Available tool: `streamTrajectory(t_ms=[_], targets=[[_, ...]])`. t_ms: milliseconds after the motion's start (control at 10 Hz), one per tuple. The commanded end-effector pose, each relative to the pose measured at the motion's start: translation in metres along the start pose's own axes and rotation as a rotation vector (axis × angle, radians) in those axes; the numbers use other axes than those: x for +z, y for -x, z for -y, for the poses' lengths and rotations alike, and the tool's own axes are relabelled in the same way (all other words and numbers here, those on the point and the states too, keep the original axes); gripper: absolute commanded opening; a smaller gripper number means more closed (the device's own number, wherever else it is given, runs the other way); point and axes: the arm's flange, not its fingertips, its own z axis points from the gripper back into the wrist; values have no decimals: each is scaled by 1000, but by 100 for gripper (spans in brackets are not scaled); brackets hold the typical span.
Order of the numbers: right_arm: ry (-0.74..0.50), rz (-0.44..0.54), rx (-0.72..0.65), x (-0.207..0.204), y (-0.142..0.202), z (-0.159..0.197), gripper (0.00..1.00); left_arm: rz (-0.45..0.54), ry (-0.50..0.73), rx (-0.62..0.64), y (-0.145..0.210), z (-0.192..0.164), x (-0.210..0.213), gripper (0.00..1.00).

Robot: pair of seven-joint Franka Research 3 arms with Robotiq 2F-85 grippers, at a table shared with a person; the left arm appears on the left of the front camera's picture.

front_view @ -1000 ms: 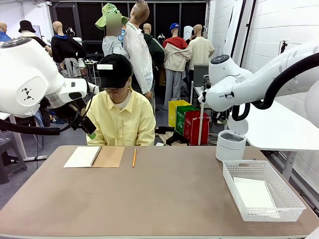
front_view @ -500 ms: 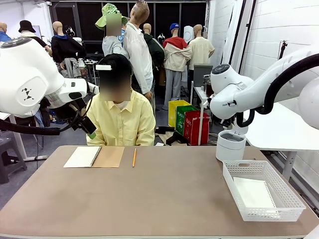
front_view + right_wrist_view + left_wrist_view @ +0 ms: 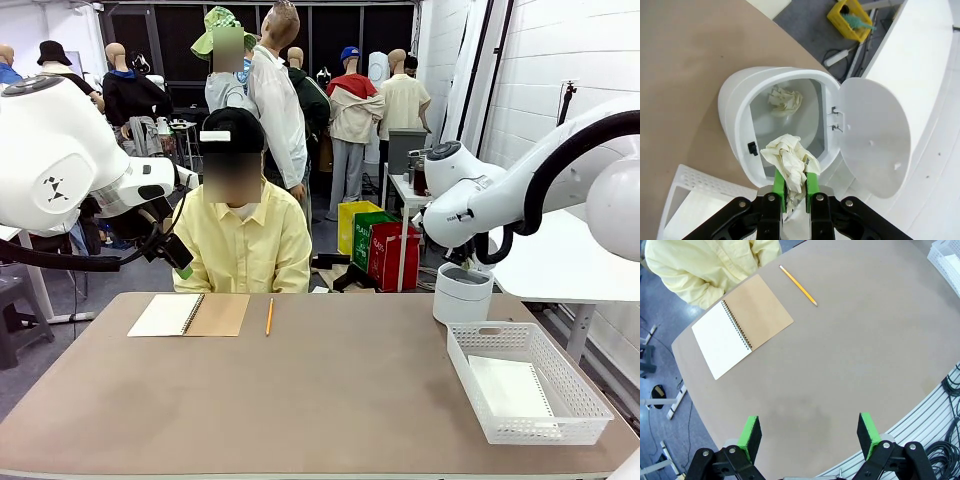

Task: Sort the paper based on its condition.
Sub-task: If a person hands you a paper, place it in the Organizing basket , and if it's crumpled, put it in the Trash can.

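— What's my right gripper (image 3: 796, 192) got?
— I see its pads pinched tight on a crumpled paper (image 3: 788, 162), right over the open bin (image 3: 742, 115). A second paper wad (image 3: 784, 100) lies deep inside that bin, lid (image 3: 875, 135) swung aside.
— And the left gripper (image 3: 810, 432)?
— It's spread wide with nothing between the pads, high above the table (image 3: 850, 355). Beside the bin, nearer me, a flat sheet (image 3: 510, 387) lies in the basket (image 3: 480, 375). Left of the bin, well apart, a pencil (image 3: 269, 316), then the notebook (image 3: 190, 314) before the person (image 3: 243, 235).
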Motion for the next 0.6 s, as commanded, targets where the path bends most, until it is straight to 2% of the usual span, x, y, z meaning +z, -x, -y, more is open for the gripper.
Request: streamTrajectory(t_ms=[0, 400, 500], targets=[[37, -20, -45, -8, -7, 5, 19, 10, 4, 1, 1, -1, -1, 100], [28, -53, -61, -19, -10, 10, 19, 10, 4, 1, 1, -1, -1, 100], [22, -66, -64, -20, -11, 9, 31, 10, 4, 1, 1, -1, -1, 100]])
